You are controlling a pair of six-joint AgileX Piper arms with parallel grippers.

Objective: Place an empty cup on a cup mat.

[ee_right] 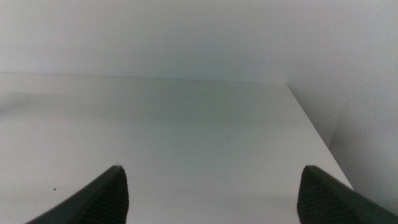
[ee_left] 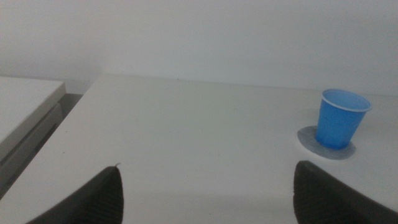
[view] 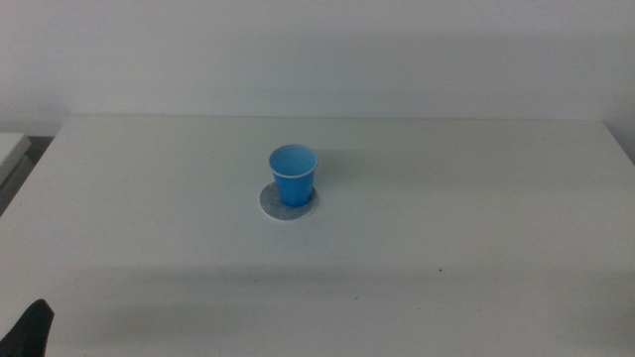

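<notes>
The bright blue cup (view: 293, 176) stands upright on the round grey cup mat (view: 273, 205) near the middle of the white table; nothing shows inside it. Both also show in the left wrist view, the cup (ee_left: 340, 118) on the mat (ee_left: 308, 137). My left gripper (ee_left: 208, 193) is open and empty, back at the table's front left corner, far from the cup; its dark tip shows in the middle view (view: 30, 332). My right gripper (ee_right: 211, 193) is open and empty over bare table at the right side, out of the middle view.
The white table (view: 446, 218) has its right edge in the right wrist view (ee_right: 317, 134). A lower white surface (ee_left: 25, 99) lies beyond the table's left edge. A white wall stands behind the table.
</notes>
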